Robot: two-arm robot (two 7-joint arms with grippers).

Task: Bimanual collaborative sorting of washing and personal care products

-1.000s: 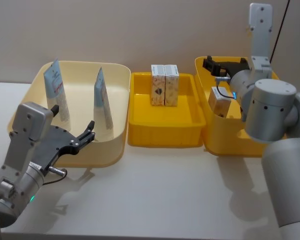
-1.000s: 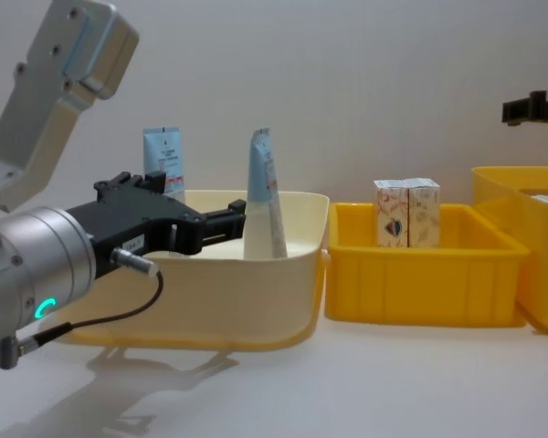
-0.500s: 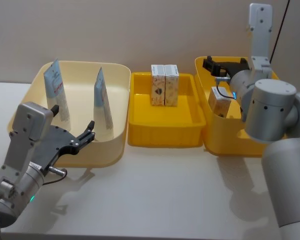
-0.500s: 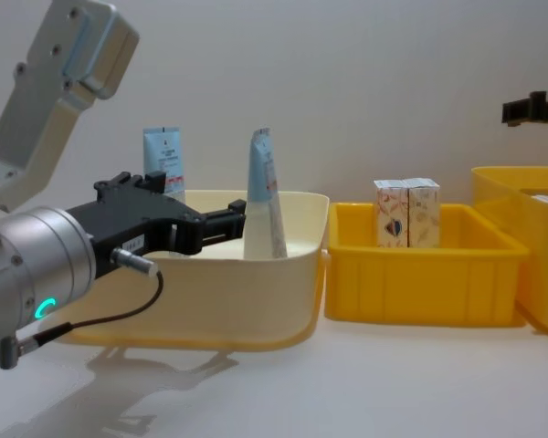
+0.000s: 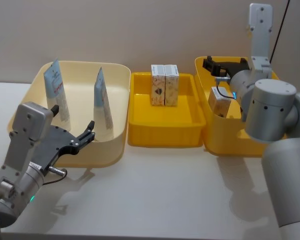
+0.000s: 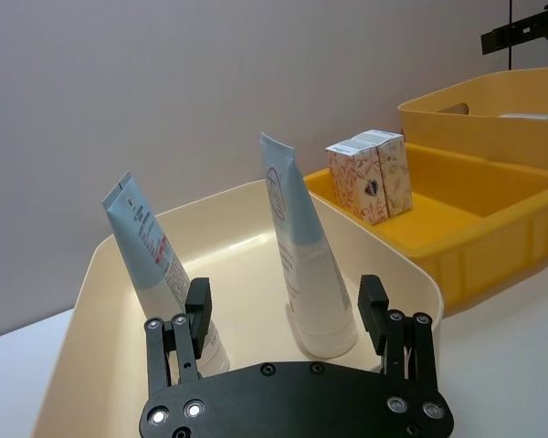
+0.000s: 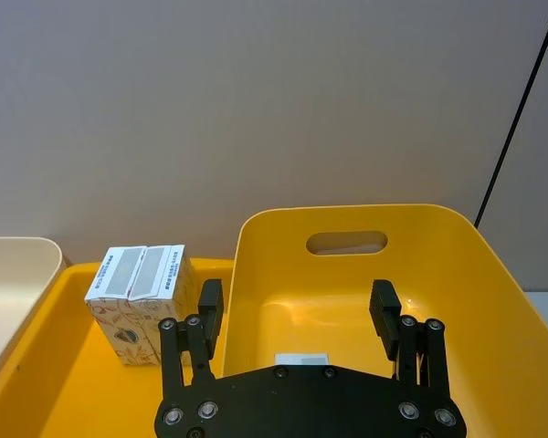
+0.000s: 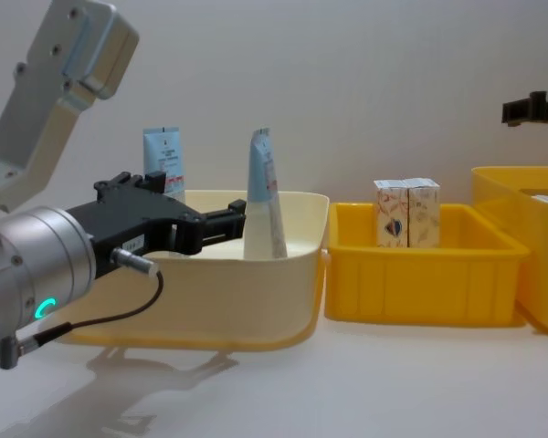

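Standing in the cream tray (image 5: 116,147): two pale-blue-and-white tubes, crimped ends up, each on its cap and leaning a little.
Left tube (image 5: 56,90): upper left of the head view, near the tray's left wall, red mark on its face.
Inner tube (image 5: 102,102): nearer the tray's middle, apart from the left tube.
Left gripper (image 5: 89,132): lower left of the head view, just in front of the cream tray's near wall at about rim height; fingers spread wide, holding nothing.
Paired cartons (image 5: 164,85): two small printed boxes, upright and touching side by side, at the far end of the middle yellow tray (image 5: 165,141), upper centre of the head view.
Single carton (image 5: 220,102): inside the deep yellow bin (image 5: 225,137) at the right of the head view, against its left wall.
Right gripper (image 5: 209,63): upper right of the head view, above the bin's far left corner; fingers spread wide, empty.
Table (image 5: 165,195): pale, bearing all three containers in a row.
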